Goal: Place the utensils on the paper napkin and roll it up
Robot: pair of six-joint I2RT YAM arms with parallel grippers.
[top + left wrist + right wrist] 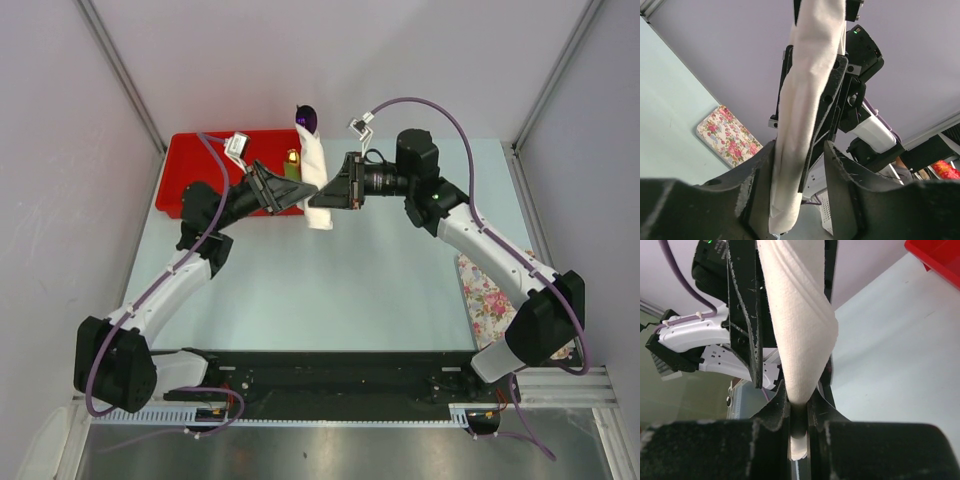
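Nearest us, our right gripper is clamped on the rolled white paper napkin, keeping it aloft. Our left gripper straddles it, jaws partly open, probably to regrip. The dark-handled spoon's small purple bowl pokes out beyond, near the red plastic tray.

Red tray, floral cloth

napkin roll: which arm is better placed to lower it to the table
Probably right: the right end effector pinches the napkin roll tightly, the left end effector only straddles it loosely.

Table with red tray, floral cloth
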